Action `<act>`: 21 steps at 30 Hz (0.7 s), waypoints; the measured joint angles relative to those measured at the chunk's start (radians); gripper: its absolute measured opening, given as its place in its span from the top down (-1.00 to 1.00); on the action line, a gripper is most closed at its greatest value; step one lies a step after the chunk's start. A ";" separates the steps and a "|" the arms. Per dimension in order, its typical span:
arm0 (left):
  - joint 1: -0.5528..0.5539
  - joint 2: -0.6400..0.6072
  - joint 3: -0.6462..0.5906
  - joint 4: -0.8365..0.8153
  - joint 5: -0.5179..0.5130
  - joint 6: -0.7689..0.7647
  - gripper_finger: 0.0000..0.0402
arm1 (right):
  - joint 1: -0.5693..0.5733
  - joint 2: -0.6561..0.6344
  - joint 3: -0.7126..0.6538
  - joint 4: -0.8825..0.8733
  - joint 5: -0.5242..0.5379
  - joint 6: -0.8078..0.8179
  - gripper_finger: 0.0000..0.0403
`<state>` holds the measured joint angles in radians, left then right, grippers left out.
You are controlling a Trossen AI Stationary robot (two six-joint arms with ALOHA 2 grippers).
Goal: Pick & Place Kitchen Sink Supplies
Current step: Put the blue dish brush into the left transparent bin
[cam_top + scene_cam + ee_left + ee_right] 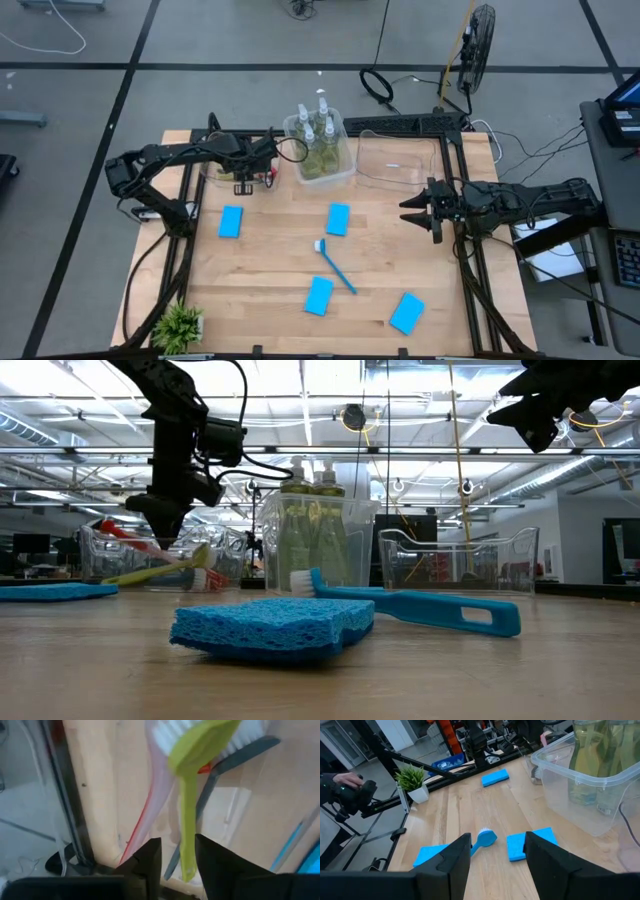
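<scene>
- My left gripper (243, 187) hovers over the left clear bin (215, 172) at the table's far left. In my left wrist view its fingers stand slightly parted on either side of the yellow brush handle (187, 820), which looks to be leaving my grip as it goes into the bin.
- The yellow brush lies there with a red brush (120, 532) and a dark grey brush (235, 762).
- Done, by my reading: the soap bottles (318, 135) stand in the middle bin (342, 172), and three brushes are in the left one.
- Left: the blue brush (337, 265) lies mid-table, and four blue sponges (338, 219) lie scattered on the wood. The right bin (400, 160) looks empty.
- My right gripper (424, 210) waits above the table's right side, fingers spread, holding nothing.
</scene>
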<state>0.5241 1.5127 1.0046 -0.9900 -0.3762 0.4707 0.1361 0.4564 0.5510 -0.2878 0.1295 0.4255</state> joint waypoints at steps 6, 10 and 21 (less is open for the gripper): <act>-0.016 -0.027 0.000 -0.010 -0.069 -0.044 0.16 | 0.000 0.000 0.000 0.000 0.000 0.000 0.15; -0.040 -0.071 0.000 -0.013 -0.098 -0.072 0.03 | 0.000 0.000 0.000 0.000 0.000 0.000 0.15; -0.146 -0.263 0.001 0.012 -0.151 -0.257 -0.06 | 0.000 0.000 0.000 0.063 0.000 0.000 0.15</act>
<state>0.3782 1.2497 1.0054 -0.9783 -0.5269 0.2141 0.1364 0.4568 0.5510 -0.2249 0.1295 0.4255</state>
